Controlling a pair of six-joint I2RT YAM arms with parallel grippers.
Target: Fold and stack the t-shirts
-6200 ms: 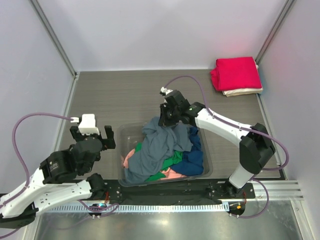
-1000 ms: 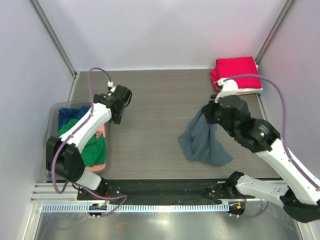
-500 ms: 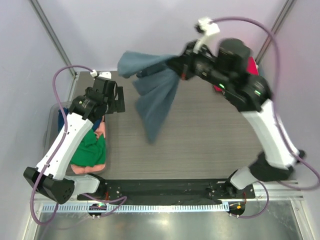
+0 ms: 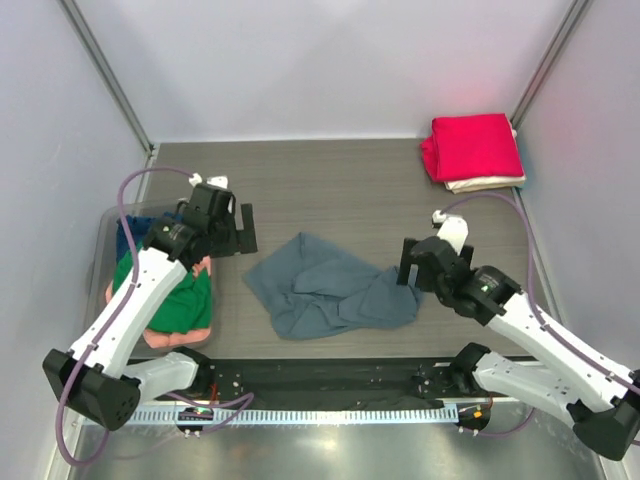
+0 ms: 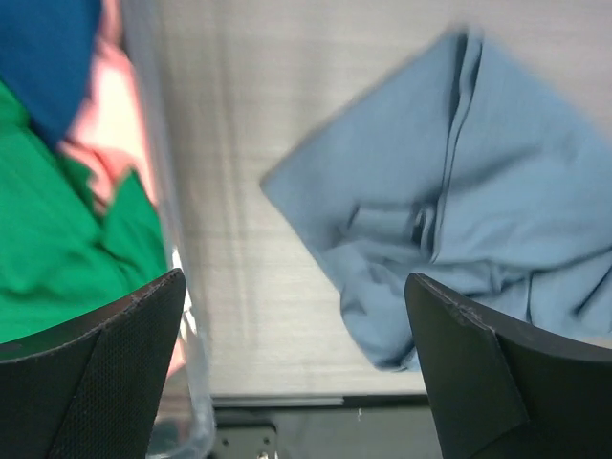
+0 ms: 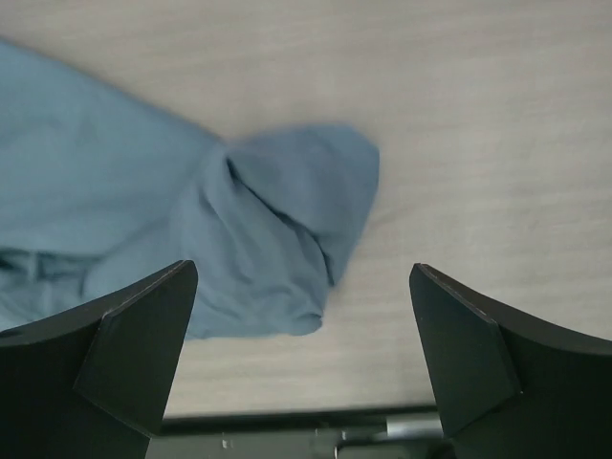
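Note:
A slate grey-blue t-shirt (image 4: 325,285) lies crumpled on the table's near middle, also in the left wrist view (image 5: 469,201) and the right wrist view (image 6: 191,229). My right gripper (image 4: 410,268) hangs open just right of the shirt's right end, with nothing between its fingers (image 6: 134,354). Open and holding nothing as well, my left gripper (image 4: 240,230) hovers over bare table just left of the shirt's left end, next to the bin. A folded red t-shirt (image 4: 472,146) rests on a cream one (image 4: 485,184) at the back right. Green (image 4: 175,295), navy (image 4: 135,232) and salmon-pink (image 4: 165,338) shirts lie in the bin.
The clear plastic bin (image 4: 100,300) stands at the table's left edge, its wall (image 5: 153,191) close beside my left gripper. A black rail (image 4: 330,375) runs along the near edge. Frame posts rise at the back corners.
My right arm swung the grey-blue shirt down from the air, let go of it and opened. The shirt now lies spread on the table. My left gripper moved slightly toward it.

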